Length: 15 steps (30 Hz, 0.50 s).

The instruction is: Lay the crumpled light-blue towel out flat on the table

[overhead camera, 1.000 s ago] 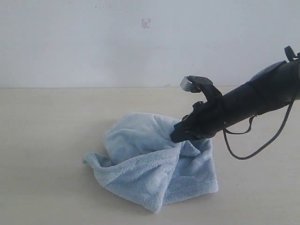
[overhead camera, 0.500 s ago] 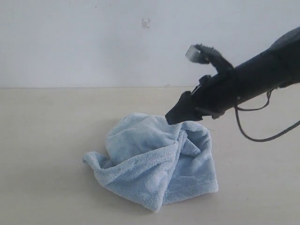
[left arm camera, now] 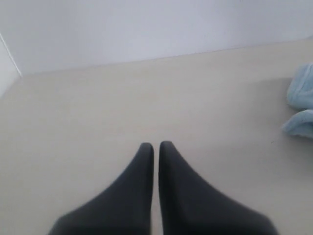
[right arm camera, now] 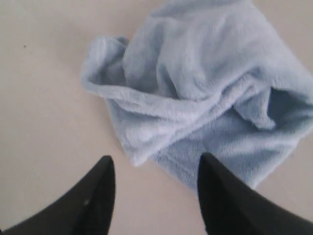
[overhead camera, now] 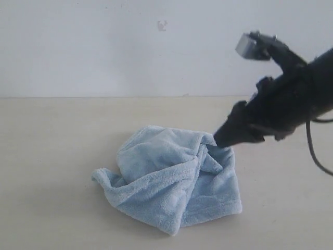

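The light-blue towel (overhead camera: 171, 177) lies crumpled in a heap on the cream table (overhead camera: 52, 156). My right gripper (overhead camera: 222, 139) hovers at the heap's far right edge, raised off the cloth. In the right wrist view that gripper (right arm camera: 156, 164) is open with nothing between its fingers, and the towel (right arm camera: 205, 88) lies just beyond the tips. My left gripper (left arm camera: 155, 147) is shut and empty over bare table; a bit of the towel (left arm camera: 301, 107) shows at the edge of that view. The left arm does not appear in the exterior view.
A pale wall (overhead camera: 104, 47) rises behind the table. The right arm's cable (overhead camera: 315, 151) hangs to the right of the towel. Bare table surrounds the heap on all sides.
My right gripper has let go of the towel and drawn back up and to the right. The fold it touched now rests in a small ridge on the heap.
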Motion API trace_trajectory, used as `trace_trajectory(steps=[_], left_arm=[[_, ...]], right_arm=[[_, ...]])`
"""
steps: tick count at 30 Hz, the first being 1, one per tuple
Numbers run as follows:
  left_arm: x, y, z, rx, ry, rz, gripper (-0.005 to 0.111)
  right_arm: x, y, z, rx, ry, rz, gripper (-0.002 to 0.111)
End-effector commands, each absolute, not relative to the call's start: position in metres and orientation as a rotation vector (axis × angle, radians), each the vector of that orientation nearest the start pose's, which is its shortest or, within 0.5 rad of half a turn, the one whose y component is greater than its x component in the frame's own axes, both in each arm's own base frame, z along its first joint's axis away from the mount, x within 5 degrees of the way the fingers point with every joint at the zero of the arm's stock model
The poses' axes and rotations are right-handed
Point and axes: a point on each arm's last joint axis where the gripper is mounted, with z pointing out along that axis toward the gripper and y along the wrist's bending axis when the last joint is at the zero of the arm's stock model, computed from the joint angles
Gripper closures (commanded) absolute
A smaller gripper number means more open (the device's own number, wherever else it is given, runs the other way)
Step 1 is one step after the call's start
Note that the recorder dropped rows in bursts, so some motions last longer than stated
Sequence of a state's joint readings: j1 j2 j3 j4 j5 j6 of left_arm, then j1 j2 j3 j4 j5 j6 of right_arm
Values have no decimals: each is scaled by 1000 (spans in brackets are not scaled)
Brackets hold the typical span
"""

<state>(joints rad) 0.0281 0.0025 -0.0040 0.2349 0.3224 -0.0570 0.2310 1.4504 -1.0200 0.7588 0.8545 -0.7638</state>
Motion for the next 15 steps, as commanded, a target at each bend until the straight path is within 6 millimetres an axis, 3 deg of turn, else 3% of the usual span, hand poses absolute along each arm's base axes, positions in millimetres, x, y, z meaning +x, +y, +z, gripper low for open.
trace_trajectory(steps=[1,2,4,6,8,15], left_arm=[[55,10,190,214,1734,354,103],[55,8,194,180,1690,299,103],[56,3,205,-26,1571,32,103],[56,1,213,-349,1452,-345,103],[56,3,218,-547,1351,-568,103],[55,4,220,-612,1303,-638,103]], right_arm=[[260,105,229,-511,2551,707,88],[258,105,223,-507,2559,713,97],[256,109,218,-597,2556,710,109],[253,117,217,-667,2548,723,106],[248,128,217,-741,2531,730,103],[230,159,217,-999,2453,745,99]])
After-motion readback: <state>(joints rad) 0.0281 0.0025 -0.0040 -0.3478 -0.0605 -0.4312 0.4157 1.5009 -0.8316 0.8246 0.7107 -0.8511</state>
